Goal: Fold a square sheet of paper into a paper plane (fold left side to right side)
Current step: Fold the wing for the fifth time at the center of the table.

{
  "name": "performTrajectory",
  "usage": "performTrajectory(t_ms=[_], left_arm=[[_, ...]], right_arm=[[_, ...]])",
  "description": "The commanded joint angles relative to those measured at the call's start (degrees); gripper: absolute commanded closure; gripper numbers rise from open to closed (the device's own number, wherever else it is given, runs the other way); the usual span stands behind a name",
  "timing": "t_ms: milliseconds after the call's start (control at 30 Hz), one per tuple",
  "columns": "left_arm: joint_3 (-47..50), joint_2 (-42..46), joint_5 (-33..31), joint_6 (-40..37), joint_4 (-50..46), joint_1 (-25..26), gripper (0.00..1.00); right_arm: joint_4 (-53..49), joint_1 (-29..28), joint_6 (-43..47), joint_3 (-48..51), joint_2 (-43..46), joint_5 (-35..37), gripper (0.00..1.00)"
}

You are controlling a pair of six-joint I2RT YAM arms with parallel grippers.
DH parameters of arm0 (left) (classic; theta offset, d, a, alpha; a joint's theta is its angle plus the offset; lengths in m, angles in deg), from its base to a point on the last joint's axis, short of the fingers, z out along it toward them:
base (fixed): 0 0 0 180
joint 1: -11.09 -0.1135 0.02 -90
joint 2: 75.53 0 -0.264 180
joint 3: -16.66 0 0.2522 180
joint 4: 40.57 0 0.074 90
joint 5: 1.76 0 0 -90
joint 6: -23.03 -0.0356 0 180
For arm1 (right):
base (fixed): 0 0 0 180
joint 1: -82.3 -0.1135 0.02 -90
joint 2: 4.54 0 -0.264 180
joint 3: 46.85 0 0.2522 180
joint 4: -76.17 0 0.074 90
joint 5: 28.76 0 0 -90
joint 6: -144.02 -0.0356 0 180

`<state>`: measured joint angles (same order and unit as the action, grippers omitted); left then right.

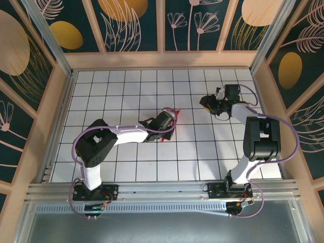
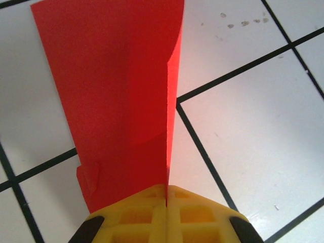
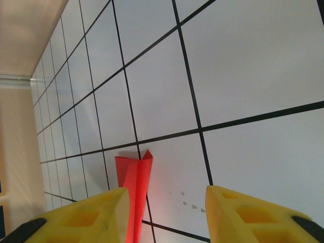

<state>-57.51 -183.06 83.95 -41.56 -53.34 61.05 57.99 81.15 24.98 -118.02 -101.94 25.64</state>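
Note:
The square sheet of paper shows as a folded red paper plane [image 2: 116, 91], slim with a raised centre crease, lying on the white grid table near its middle [image 1: 176, 112]. My left gripper [image 2: 166, 195] is shut on the crease at the near end, its yellow jaws pressed together with the red edge between them. In the top view that gripper [image 1: 167, 122] covers most of the paper. My right gripper [image 1: 206, 103] hovers open about two tiles to the right of the paper. In the right wrist view the plane [image 3: 134, 182] lies beyond the left finger [image 3: 96, 215], with nothing between the jaws.
The table [image 1: 126, 167] is a white grid with black lines, boxed in by wooden walls [image 1: 162, 59] on three sides. A metal rail [image 1: 162, 190] runs along the near edge by the arm bases. A few small specks [image 3: 188, 203] mark the tile next to the paper.

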Motion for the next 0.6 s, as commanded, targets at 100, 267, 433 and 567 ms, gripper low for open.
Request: performTrajectory(t_ms=[100,267,433,567], left_arm=[[2.2,1.4,13.1,7.5,7.4,-3.4,1.00],[4.3,0.6,21.4,15.8,17.2,-6.2,1.00],[8.3,-0.2,24.7,22.1,25.6,-7.6,1.00],[9.8,-1.0,26.6,25.5,29.2,-8.3,1.00]], right_arm=[[5.6,0.3,0.4,2.3,1.5,-3.3,0.54],[6.8,-1.3,2.1,2.7,0.0,-6.1,0.56],[8.9,-3.8,1.8,3.5,-1.1,-6.5,0.58],[10.2,-6.1,1.0,3.4,-2.4,-6.4,0.58]])
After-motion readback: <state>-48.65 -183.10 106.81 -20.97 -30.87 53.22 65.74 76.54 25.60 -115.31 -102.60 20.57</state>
